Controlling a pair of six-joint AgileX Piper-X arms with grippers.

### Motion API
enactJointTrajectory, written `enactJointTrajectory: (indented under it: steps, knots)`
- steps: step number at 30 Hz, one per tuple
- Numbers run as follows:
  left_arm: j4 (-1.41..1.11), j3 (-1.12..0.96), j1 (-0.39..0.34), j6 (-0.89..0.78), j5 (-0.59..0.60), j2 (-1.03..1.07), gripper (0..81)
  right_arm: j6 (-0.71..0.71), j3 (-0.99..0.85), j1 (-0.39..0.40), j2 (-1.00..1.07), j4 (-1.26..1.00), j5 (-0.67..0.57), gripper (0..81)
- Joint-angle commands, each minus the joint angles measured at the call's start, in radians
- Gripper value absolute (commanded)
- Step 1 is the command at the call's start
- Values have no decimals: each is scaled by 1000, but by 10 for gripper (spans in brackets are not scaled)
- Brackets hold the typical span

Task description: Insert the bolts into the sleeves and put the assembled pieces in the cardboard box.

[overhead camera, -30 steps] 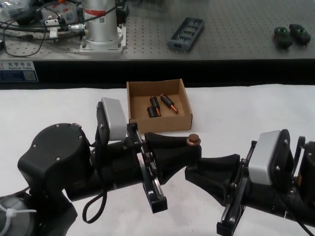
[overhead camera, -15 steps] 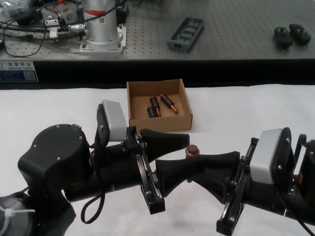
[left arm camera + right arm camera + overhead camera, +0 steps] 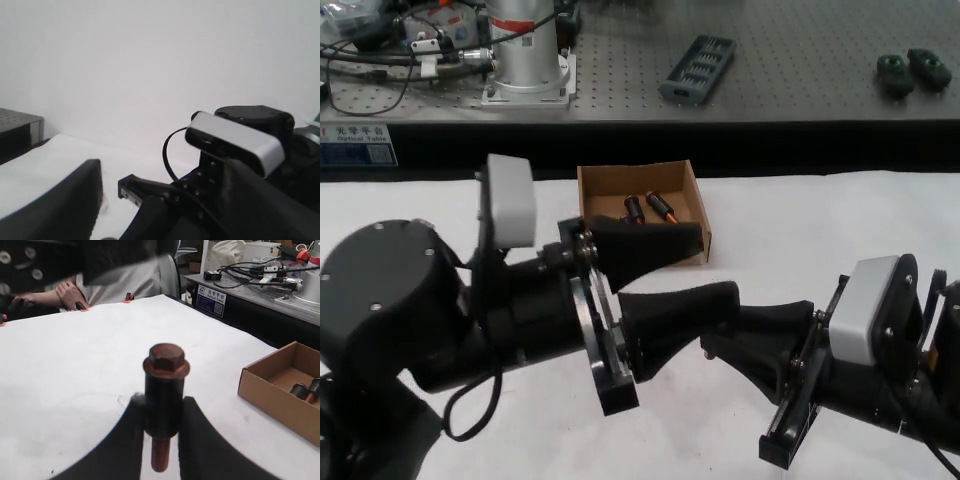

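Piece: our right end effector (image 3: pixel 162 416) pinches the bolt (image 3: pixel 166 360) in its sleeve (image 3: pixel 163 395), upright.
Box: cardboard box (image 3: pixel 582 200) sits ahead, in the middle.
Left end effector (image 3: pixel 720 268): spread, nearer the box.

Non-task items, located against the perforated metal table (image 3: pixel 770 90)
On it, far left: silver post (image 3: pixel 525 40) on a flat base, with tangled cables (image 3: pixel 380 50) just beside it toward the table's left end. Near its middle: a dark slotted rack (image 3: pixel 698 68), lying at an angle. At its right end: two dark pieces with green centres (image 3: pixel 914 72), side by side. On its front edge, left end: blue-and-white label plate (image 3: pixel 357 145). In front of it: white sheet (image 3: pixel 820 230) spread over the bench.
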Motion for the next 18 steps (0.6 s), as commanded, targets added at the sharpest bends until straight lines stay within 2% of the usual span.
enactJointTrajectory:
  steps: [1, 3, 8, 9, 13, 18]
  knots:
    - [15, 13, 1, -5, -23, -49, 437, 1, -12, -7, -7, 0, 11, 55]
    - [39, 28, 9, 2, -35, -73, 354, 31, -12, -7, -7, 0, 54, 55]
    - [92, 93, 44, 27, -110, -126, 36, 94, -20, -7, -58, 87, 241, 55]
    - [93, 112, 48, 48, -130, -135, 4, 90, -28, -7, -74, 139, 265, 55]
    - [92, 176, 50, 130, -291, -175, 6, 78, -119, -7, -157, 403, 310, 55]
    - [132, 221, 50, 130, -466, -240, 6, 100, -281, -7, -206, 683, 351, 55]
